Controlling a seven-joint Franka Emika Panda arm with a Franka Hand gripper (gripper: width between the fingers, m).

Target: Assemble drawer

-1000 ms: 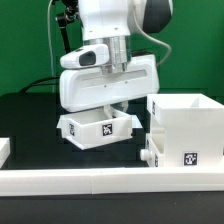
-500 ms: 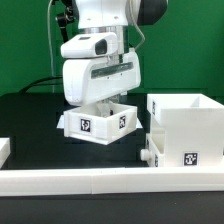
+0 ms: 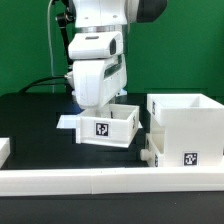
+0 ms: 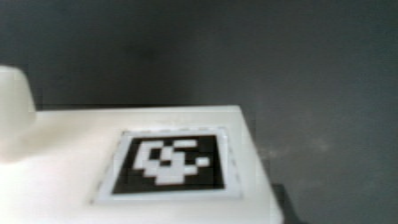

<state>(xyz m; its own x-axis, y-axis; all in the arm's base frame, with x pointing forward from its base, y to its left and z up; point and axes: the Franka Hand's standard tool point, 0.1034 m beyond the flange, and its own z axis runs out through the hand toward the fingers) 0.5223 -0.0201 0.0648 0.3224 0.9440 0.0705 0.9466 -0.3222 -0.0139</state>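
Observation:
In the exterior view a small white tray [image 3: 108,127] with a square tag on its near face sits under my gripper [image 3: 97,104]. The fingers reach down into the tray at its far left wall and are hidden by the hand. The tray turns with the hand, so the gripper is shut on it. The tall boxy housing [image 3: 186,130] stands just to the exterior view's right of the tray, open on top, with a tag low on its front. A small white knobbed part [image 3: 147,154] shows at its lower left corner. The wrist view shows a white tagged face [image 4: 171,160] close up, with no jaws in sight.
A long low white border bar [image 3: 100,181] runs along the front. A short white bar end [image 3: 4,149] lies at the exterior view's left. The marker board [image 3: 66,121] lies flat behind the tray. The table is black, and cables hang behind the arm.
The hand has turned about its vertical axis and shifted slightly to the exterior view's left. The tray turned with it and now shows one tagged face toward the front.

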